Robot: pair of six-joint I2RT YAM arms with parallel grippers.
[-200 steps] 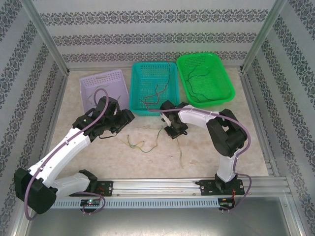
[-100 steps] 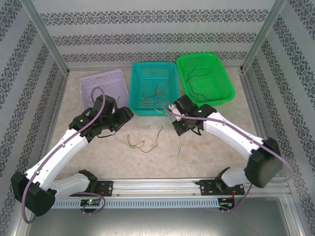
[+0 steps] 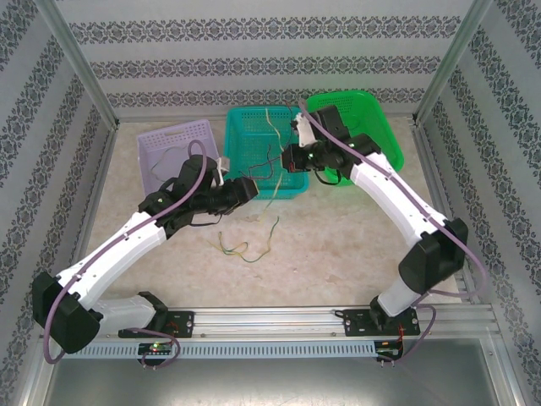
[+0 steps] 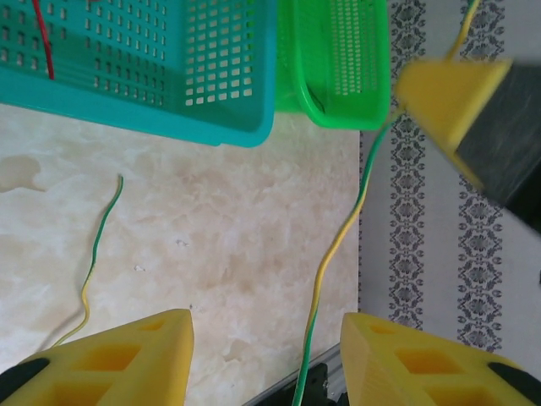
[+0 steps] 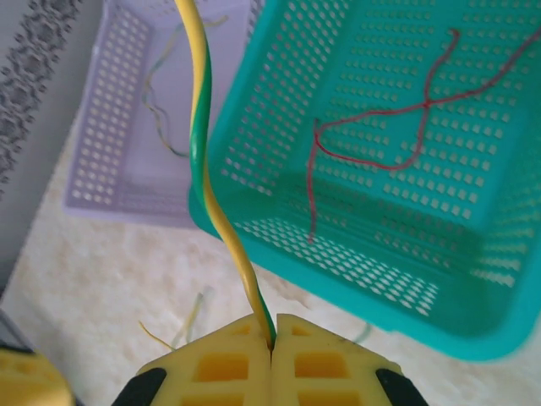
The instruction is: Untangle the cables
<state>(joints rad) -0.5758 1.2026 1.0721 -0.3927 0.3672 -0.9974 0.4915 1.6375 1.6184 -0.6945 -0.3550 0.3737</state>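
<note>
The bench [image 3: 363, 245] carries three baskets along the top of the overhead view. The purple basket [image 3: 173, 139] is on the left, the teal basket [image 3: 254, 135] is in the middle and the green basket [image 3: 376, 118] is on the right. The right hand [image 3: 292, 156] hangs over the teal basket's right rim. The left hand [image 3: 247, 189] sits just in front of that basket.

The right wrist view shows things up close. The right hand's two yellow fingers [image 5: 228, 364] are squeezed shut on a yellow-green cable [image 5: 203, 144] that runs to the top of the frame. A red cable [image 5: 372, 118] lies in the teal basket and a pale cable [image 5: 161, 110] lies in the purple one.

In the left wrist view the left hand is open and holds nothing. The yellow-green cable hangs down between its fingers from the right hand at the upper right.

A second ago the right hand was low over the middle of the bench. It has now swung up to the baskets and lifted the cable with it. The left hand has moved right.

The left arm hides part of the purple basket's front in the overhead view. Some loose cables [image 3: 245, 245], green and yellow, lie in the middle of the bench, apart from both hands.
</note>
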